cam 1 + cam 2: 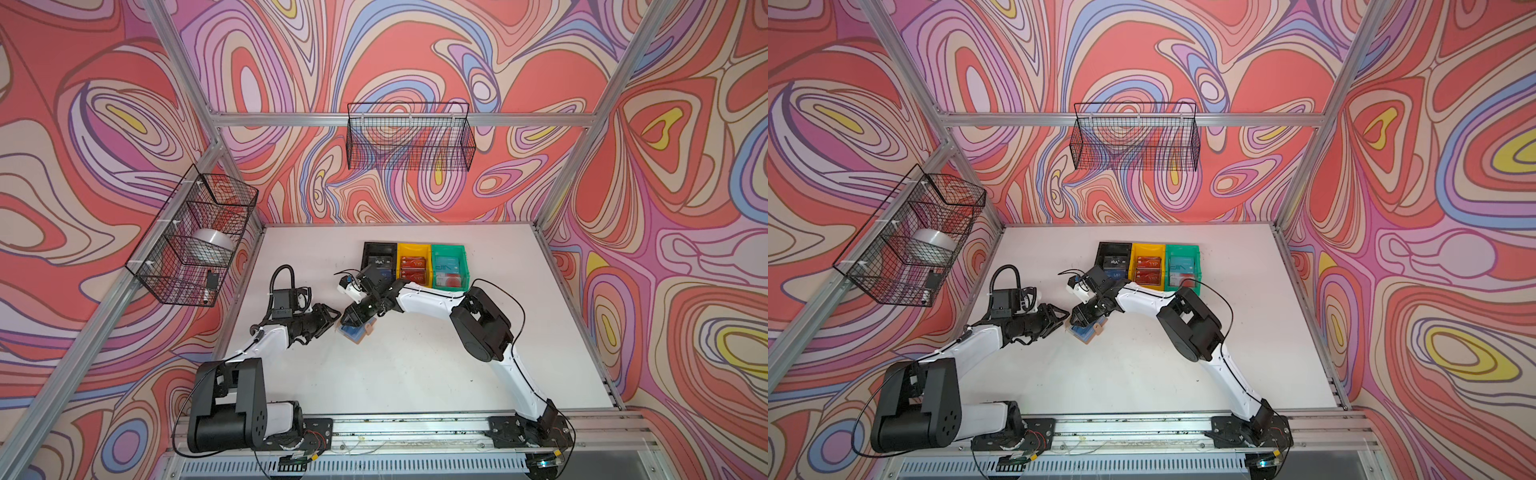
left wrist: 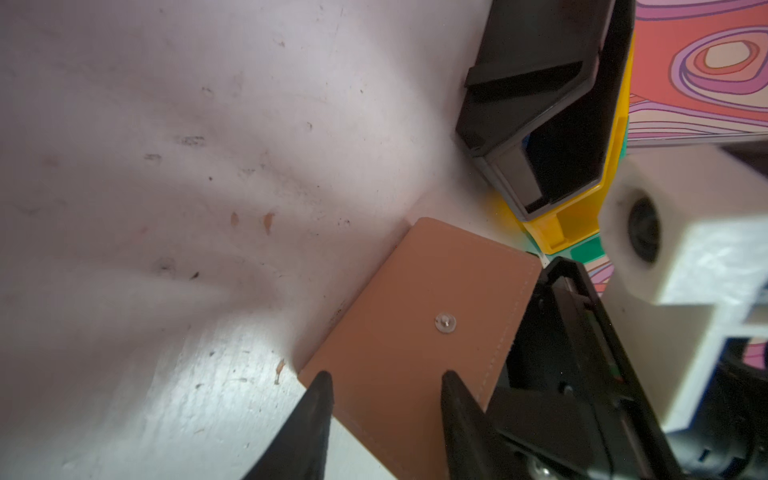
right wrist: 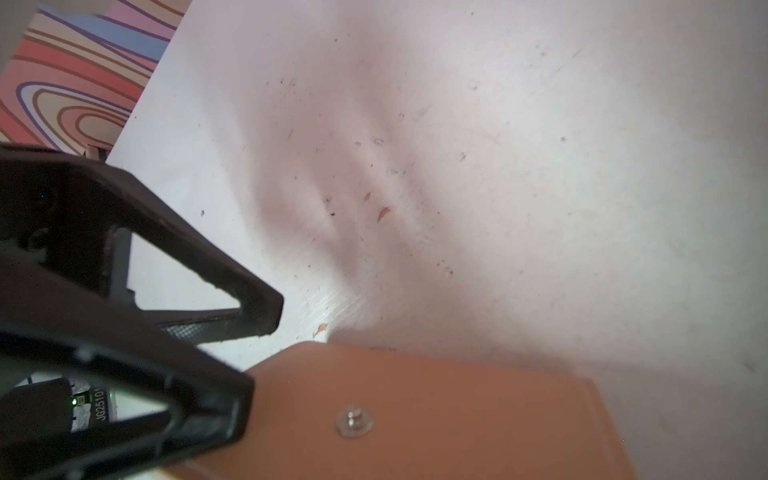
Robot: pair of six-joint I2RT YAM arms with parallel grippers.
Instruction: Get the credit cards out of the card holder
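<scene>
— Where is the card holder (image 1: 356, 330)?

— On the table (image 1: 415, 374), between the black bin (image 1: 378, 253) and the front edge, nearer the left edge. My left gripper (image 2: 386, 380) is spread over its tan cover. My right gripper (image 1: 353, 318) is on top of it; I cannot tell if it pinches.

— The danger?

— If I close on the cover only, the whole holder may lift or slide. Any credit cards inside, hidden from me, would not come out.

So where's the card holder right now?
In both top views the card holder lies mid-table, partly under the right gripper, just right of the left gripper.

Both top views high overhead, facing whole table (image 1: 415, 374), wrist views close, both showing card holder (image 2: 415, 311)
</scene>
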